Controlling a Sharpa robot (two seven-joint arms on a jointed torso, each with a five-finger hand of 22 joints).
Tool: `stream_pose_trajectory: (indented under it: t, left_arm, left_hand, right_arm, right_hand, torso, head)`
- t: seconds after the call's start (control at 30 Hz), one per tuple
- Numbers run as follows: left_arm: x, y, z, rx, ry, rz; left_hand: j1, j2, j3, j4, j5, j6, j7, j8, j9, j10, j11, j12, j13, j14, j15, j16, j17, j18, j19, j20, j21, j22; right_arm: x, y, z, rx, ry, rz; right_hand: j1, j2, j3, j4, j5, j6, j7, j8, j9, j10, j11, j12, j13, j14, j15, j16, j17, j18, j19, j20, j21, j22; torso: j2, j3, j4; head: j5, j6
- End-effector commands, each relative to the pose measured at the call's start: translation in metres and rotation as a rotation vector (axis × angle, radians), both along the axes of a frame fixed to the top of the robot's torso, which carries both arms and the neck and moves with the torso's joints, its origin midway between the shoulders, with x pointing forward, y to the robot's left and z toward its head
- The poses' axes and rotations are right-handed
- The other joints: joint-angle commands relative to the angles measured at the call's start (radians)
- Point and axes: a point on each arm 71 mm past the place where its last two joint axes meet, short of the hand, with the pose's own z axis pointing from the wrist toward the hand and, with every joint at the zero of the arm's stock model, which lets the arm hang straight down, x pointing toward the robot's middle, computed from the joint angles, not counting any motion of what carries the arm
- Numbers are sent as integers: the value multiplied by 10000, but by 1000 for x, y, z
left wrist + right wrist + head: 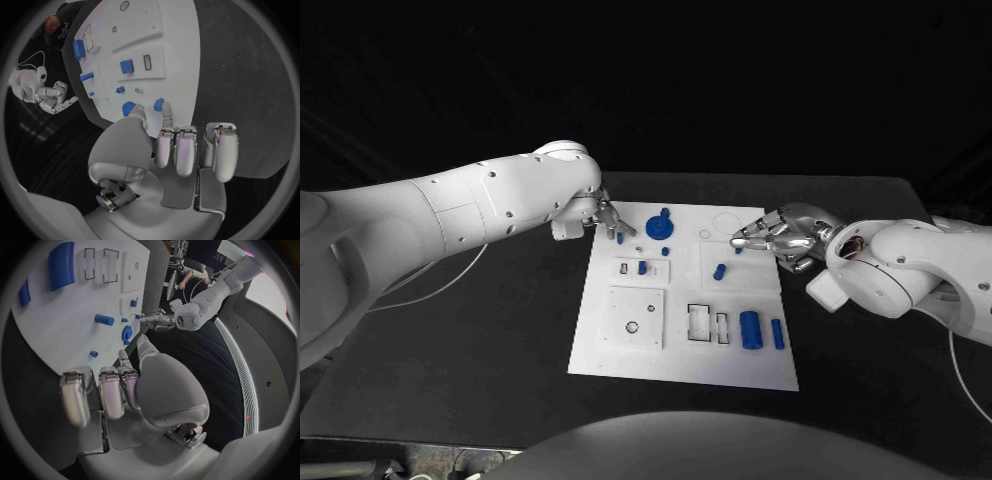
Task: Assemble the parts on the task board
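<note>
Several blue parts lie loose on the task board [687, 355], the white plate in the middle of the black table [473, 340]; by this showing assembly is at an early stage. Far end: a round blue part [661, 221] with a small peg [665, 250] below it. Middle: a small block [642, 267] seated on a raised plate, a short cylinder [720, 271] lying free. Near end: a large cylinder [750, 329] and a slim bar [777, 334] lying beside two outlined rectangular slots [708, 322], which look unfilled; a square plate with a round hole [633, 318], also seemingly unfilled. Left hand [609, 219]: over the board's far left corner, fingertips close to a small blue piece [159, 104] at the edge; it is not pinched; whether it is touched cannot be told. Right hand [780, 236]: over the board's far right edge, fingers closed, holding nothing visible. Remaining, as judged: most parts to be placed.
</note>
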Motion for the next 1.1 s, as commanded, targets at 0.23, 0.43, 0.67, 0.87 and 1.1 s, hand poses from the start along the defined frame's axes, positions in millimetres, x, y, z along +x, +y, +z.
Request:
stream_pose_trajectory:
  t: [0.23,0.43,0.67,0.87,1.1]
  left_arm:
    - [-2,-2,-4,156,225,-148]
    - [-2,-3,-4,132,210,-158]
    - [-2,-5,-4,112,199,-180]
    - [-1,-5,-4,54,125,-155]
    - [-1,-3,-4,87,178,-163]
  left_hand:
    - [334,255,20,-14,295,214,-63,-181,-148,1026,-114,24,2617,1025,-102,26,2633,-74,1035,-57,24,2634]
    - [420,311,-53,-13,631,267,-74,-269,-226,1026,-125,24,2617,1025,-116,26,2633,-74,1035,-71,24,2634]
    - [408,368,-98,1,775,281,-69,-314,-261,1026,-124,24,2617,1025,-119,26,2633,-74,1035,-76,24,2634]
    - [451,440,-158,-8,1097,318,-81,-364,-302,1026,-132,24,2617,1025,-124,26,2633,-74,1035,-82,24,2634]
    - [513,552,-248,0,2112,346,-97,-473,-377,1026,-149,24,2617,1025,-137,26,2633,-74,1035,-95,24,2634]
  right_arm:
    - [-1,1,-1,-13,89,141]
    - [-1,1,-1,-13,96,149]
    - [-2,1,-1,-18,116,160]
    - [-2,1,-1,-34,141,147]
    - [-2,1,-1,-47,164,144]
  right_hand:
    - [6,74,-7,39,44,-16,-35,29,-1,1059,58,-63,2608,1043,26,41,2630,-141,1047,54,45,2628]
    - [12,77,-9,38,50,-21,-34,28,-2,1059,59,-63,2608,1043,27,41,2630,-141,1047,54,45,2628]
    - [16,79,-9,36,56,-23,-34,28,-3,1059,59,-63,2608,1043,27,41,2630,-141,1047,54,45,2628]
    - [36,85,-7,25,91,-29,-34,27,-4,1059,60,-63,2608,1043,28,41,2630,-141,1047,54,45,2628]
    - [92,93,-24,-5,297,-43,-30,34,-7,1059,63,-63,2608,1043,32,41,2630,-141,1047,57,45,2628]
  torso:
    - [9,-13,8]
    - [7,-4,12]
    - [11,-6,8]
    - [3,-5,11]
    - [0,5,6]
  head:
    - [-39,2]
    - [-32,2]
    - [-27,2]
    - [-40,2]
    - [-30,2]
